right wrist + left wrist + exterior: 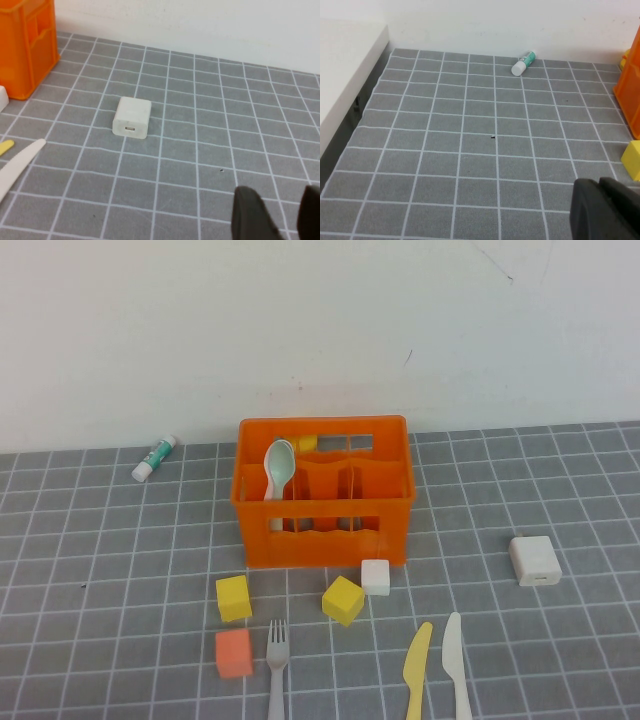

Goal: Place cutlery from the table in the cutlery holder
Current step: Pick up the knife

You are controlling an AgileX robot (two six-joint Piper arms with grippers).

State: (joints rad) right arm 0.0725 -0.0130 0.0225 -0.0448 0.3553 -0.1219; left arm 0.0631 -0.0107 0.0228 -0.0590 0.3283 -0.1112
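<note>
Two grippers are seen low over the table (470,150): left gripper (605,210) closed and empty, crate (630,90) ahead to its right; right gripper (275,212) parted, holding nothing, white knife (17,162) and yellow knife (5,147) to its left, charger (132,117) ahead.

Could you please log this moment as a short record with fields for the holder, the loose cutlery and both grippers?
holder: orange cutlery holder, spoon standing inside
loose cutlery: grey fork, yellow knife, white knife, on the table
left gripper: shut, empty, above bare table
right gripper: fingers apart, empty, near white charger
</note>
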